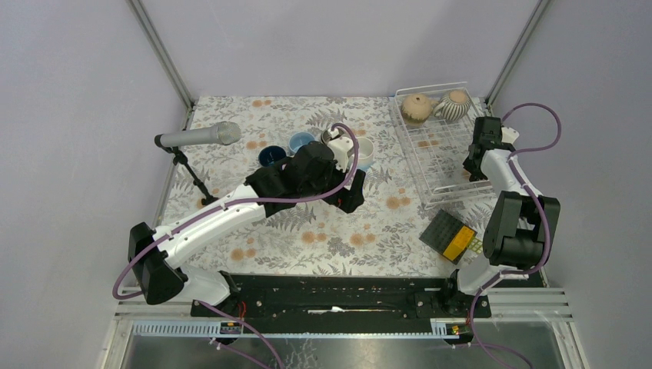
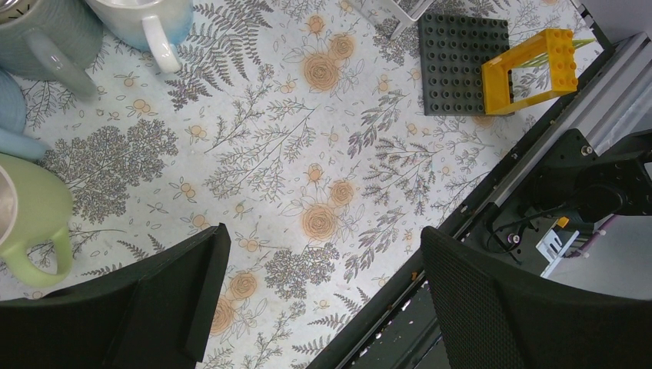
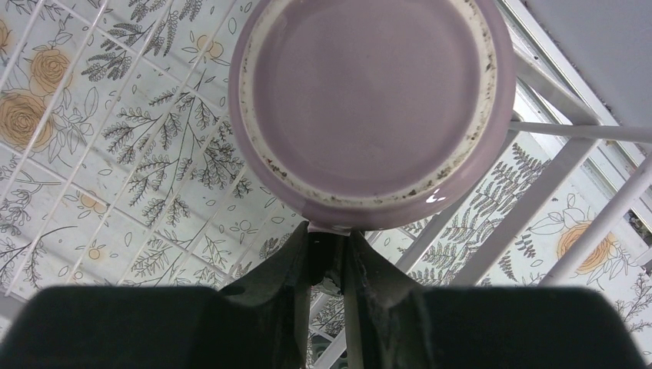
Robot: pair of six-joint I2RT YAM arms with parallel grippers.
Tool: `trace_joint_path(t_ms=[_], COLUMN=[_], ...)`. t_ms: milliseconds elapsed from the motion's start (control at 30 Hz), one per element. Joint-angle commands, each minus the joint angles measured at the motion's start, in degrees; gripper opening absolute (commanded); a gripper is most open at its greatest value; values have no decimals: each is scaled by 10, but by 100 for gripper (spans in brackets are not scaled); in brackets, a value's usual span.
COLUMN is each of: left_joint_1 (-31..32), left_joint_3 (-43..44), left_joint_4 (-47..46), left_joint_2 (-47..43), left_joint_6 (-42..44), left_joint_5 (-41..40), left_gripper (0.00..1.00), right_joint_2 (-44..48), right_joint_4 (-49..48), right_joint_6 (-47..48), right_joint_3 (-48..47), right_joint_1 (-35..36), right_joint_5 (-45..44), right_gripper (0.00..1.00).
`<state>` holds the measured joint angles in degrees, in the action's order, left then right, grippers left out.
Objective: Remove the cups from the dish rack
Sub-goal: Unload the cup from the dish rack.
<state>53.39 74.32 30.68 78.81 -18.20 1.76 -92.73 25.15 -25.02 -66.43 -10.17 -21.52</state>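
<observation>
My right hand (image 3: 329,247) was pinched narrow on the near edge of the pink cup (image 3: 369,100), which sat in the dish rack (image 1: 412,154) along its right side, underside turned toward me. Whether I had the handle or the rim, I could not tell. The tan cup (image 1: 415,108) and the striped cup (image 1: 457,105) sat at the rack's far end, by the desk's (image 1: 338,238) far right corner. My left hand (image 2: 323,269) hung wide and empty over the desk's middle, near the green cup (image 2: 27,219) and the white cup (image 2: 146,23).
</observation>
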Motion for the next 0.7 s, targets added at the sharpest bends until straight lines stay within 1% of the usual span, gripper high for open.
trace_joint_path(t_ms=[0, 200, 667], left_joint_1=[-6, -9, -9], left_joint_3=[-8, -12, -35], left_joint_4=[-36, -44, -89], left_joint_2=[0, 1, 9], left_joint_6=[-9, -15, -49], left_joint_5=[14, 22, 33], left_gripper=[99, 99, 99], right_joint_2=[45, 86, 104], right_joint_4=[56, 36, 6], right_joint_6=[-11, -15, -30], right_joint_3=[-10, -30, -74], right_joint_1=[-8, -3, 19], right_joint_5=[-9, 5, 59], right_gripper=[0, 0, 0])
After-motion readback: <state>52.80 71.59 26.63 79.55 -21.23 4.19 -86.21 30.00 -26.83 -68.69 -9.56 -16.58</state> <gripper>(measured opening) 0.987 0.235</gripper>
